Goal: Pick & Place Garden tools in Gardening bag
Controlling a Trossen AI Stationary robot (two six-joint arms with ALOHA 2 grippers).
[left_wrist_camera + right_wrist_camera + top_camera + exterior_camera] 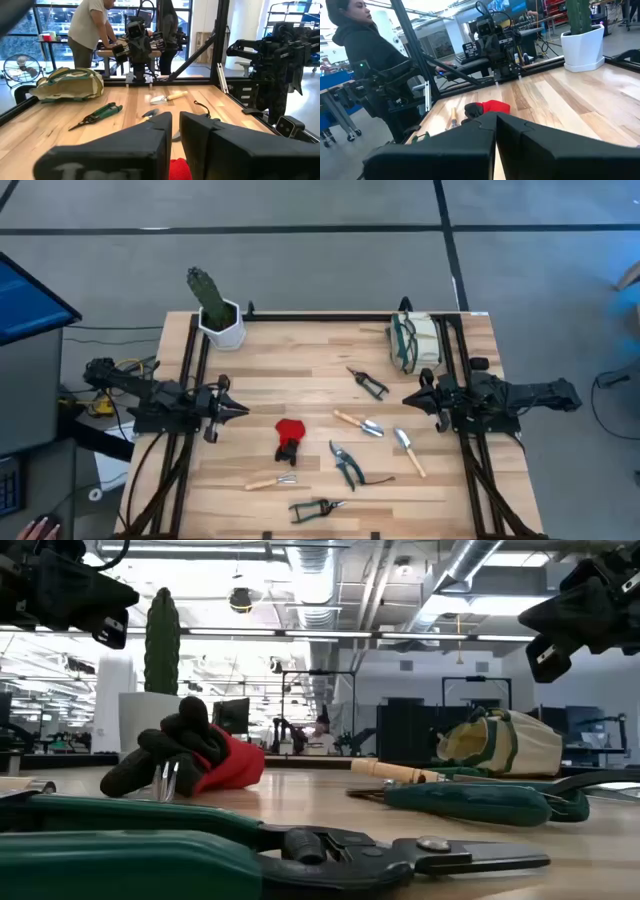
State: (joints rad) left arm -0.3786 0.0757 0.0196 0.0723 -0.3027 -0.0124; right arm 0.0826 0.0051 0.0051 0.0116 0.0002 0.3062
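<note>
The garden tools lie flat across the wooden table (300, 360). They are small shears (368, 383), two wooden-handled trowels (358, 423) (408, 450), green-handled pruning shears (345, 463), a small wooden-handled rake (270, 481), more shears (315, 507) and a red-and-black glove (289, 438). The beige gardening bag (413, 340) lies on its side at the far right corner. My left gripper (240, 408) hovers shut at the table's left side and holds nothing. At the table's right side my right gripper (408, 400) also hovers shut and holds nothing. The two point level toward each other.
A cactus in a white pot (220, 320) stands at the far left corner. Black frame rails (320, 317) run along the table's edges. Mostly bare wood lies between the grippers and the far edge. People stand at benches beyond the table.
</note>
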